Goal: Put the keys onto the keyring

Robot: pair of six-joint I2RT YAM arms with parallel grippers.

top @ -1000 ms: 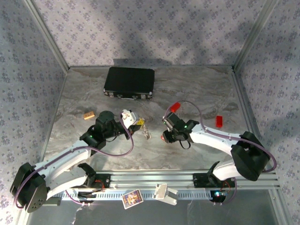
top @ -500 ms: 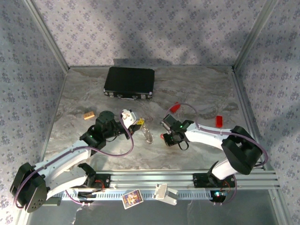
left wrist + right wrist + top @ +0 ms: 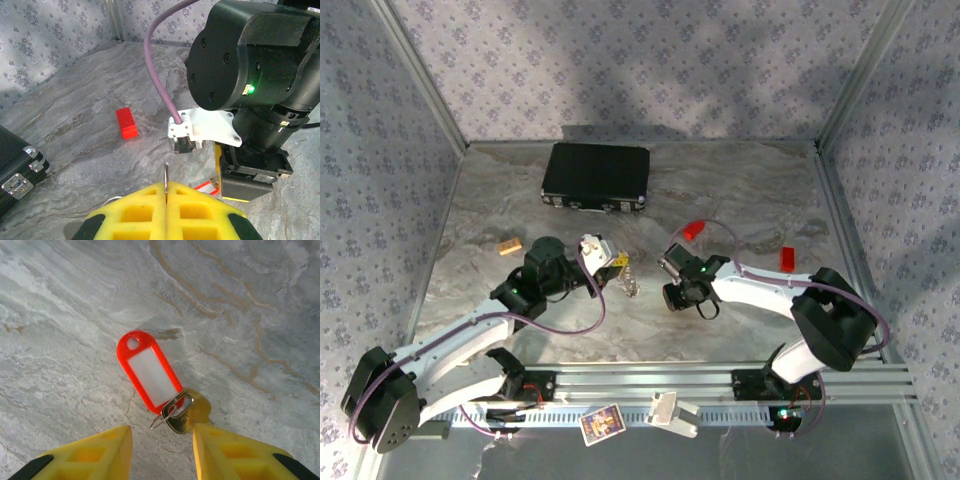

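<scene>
Keyring (image 3: 630, 283) is dangling off the left gripper (image 3: 616, 263), which sits on the arms' side of the black case (image 3: 595, 178), roughly level with the case's right end. On the left wrist cam the yellow pads (image 3: 135, 212) are squeezed flat together and a thin sliver of metal pokes up out of the seam, so that claw is clamped tight on it. The case's corner with its silver latches peeks in at the lower left of that same view.

Moving right of the case, still on the arms' side, the right gripper (image 3: 670, 296) points down at the marbled table (image 3: 520, 330). Its wrist cam shows the jaws standing apart with nothing pinched. The key (image 3: 189, 412) lies flat on the table between the yellow fingers (image 3: 100, 452), tucked right beside the right-hand one, can't tell if it's actually touching. It's brass coloured, on a little wire loop that also carries a red tag (image 3: 150, 371) with a white label window, and the tag stretches away from the fingers.

Further right again, a red block (image 3: 692, 229) lies off the case's right end, a bit past the right gripper, and a second red block (image 3: 787, 259) sits well to the right of the case, near the table's right edge
</scene>
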